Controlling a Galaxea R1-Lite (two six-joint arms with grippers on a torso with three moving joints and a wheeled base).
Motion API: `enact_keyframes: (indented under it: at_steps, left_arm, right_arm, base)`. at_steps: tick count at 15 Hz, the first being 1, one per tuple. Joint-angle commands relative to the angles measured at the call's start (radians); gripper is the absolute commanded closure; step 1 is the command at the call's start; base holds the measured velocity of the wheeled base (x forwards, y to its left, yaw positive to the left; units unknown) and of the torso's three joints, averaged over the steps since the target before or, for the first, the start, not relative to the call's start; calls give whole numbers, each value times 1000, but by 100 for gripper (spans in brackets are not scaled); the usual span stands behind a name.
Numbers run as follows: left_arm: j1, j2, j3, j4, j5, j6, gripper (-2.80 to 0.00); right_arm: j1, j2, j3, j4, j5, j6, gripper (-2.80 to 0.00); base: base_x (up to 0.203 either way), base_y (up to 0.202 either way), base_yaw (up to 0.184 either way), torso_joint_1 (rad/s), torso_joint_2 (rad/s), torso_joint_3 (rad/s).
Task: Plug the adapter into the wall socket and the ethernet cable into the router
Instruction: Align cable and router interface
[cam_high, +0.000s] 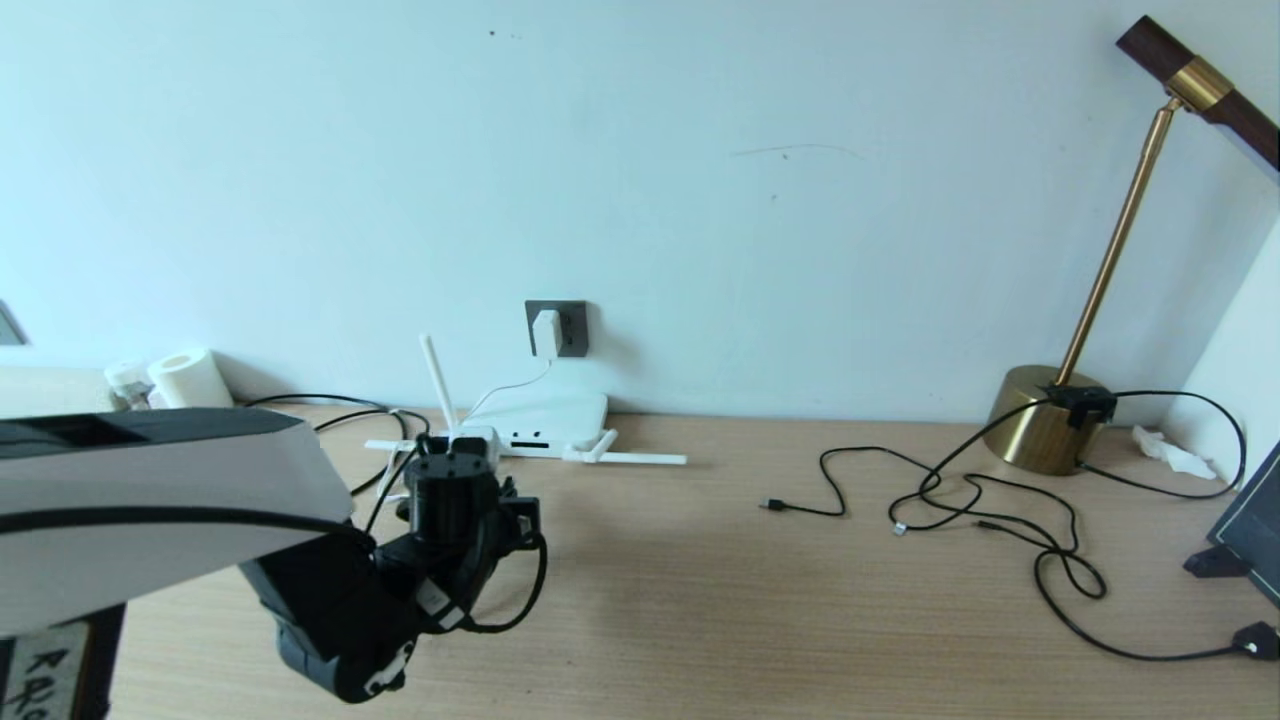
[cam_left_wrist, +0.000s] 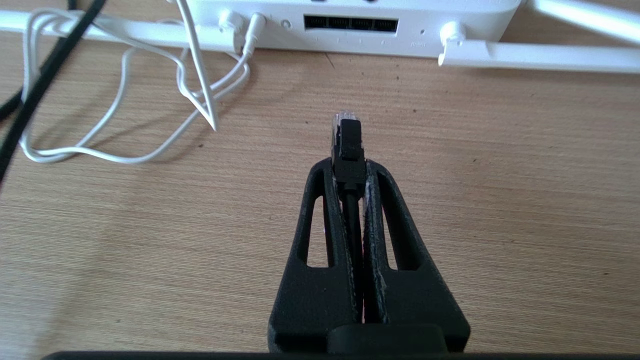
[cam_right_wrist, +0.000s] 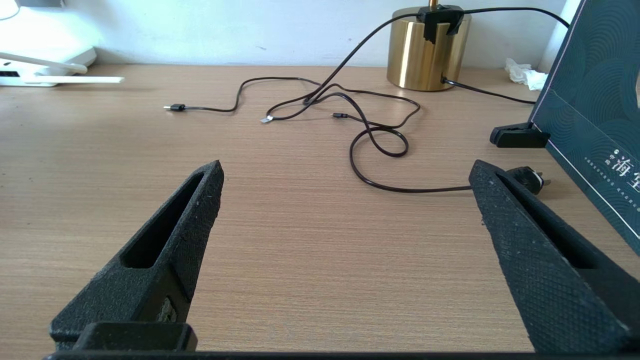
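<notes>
My left gripper (cam_left_wrist: 348, 165) is shut on the ethernet cable (cam_left_wrist: 348, 142) just behind its black plug. The plug's clear tip sticks out past the fingertips and points at the router (cam_left_wrist: 425, 20), a short way in front of its row of dark ports (cam_left_wrist: 350, 23) and not touching it. In the head view the left gripper (cam_high: 455, 447) sits just before the router (cam_high: 560, 418) at the wall. The white adapter (cam_high: 547, 333) sits in the dark grey wall socket (cam_high: 572, 322), and its thin cord runs down to the router. My right gripper (cam_right_wrist: 345, 170) stands open over bare desk.
Loose white cord (cam_left_wrist: 125, 105) loops beside the router's flat antenna (cam_left_wrist: 540, 55). Thin black cables (cam_high: 1000, 510) sprawl over the desk's right half, near a brass lamp base (cam_high: 1035, 425) and a dark box (cam_right_wrist: 595, 110). A paper roll (cam_high: 190, 378) stands far left.
</notes>
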Motion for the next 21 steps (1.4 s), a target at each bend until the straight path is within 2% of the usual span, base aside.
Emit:
enact_keyframes:
  at_steps: [1, 3, 9, 21]
  left_arm:
    - [0, 25, -19, -12, -2, -12, 0]
    - [0, 29, -36, -13, -47, -9, 0]
    - [14, 39, -39, -19, -114, -11, 0]
    - [15, 37, -39, -19, -117, -6, 0]
  right_arm:
    - [1, 0, 11, -1, 0, 0, -280]
    - [1, 0, 11, -1, 0, 0, -280]
    - [1, 0, 11, -1, 0, 0, -280]
    - [0, 0, 11, -1, 0, 0, -280]
  base:
    - [0, 0, 0, 0, 0, 0]
    - [0, 0, 0, 0, 0, 0]
    - [0, 0, 0, 0, 0, 0]
    - [0, 0, 0, 0, 0, 0]
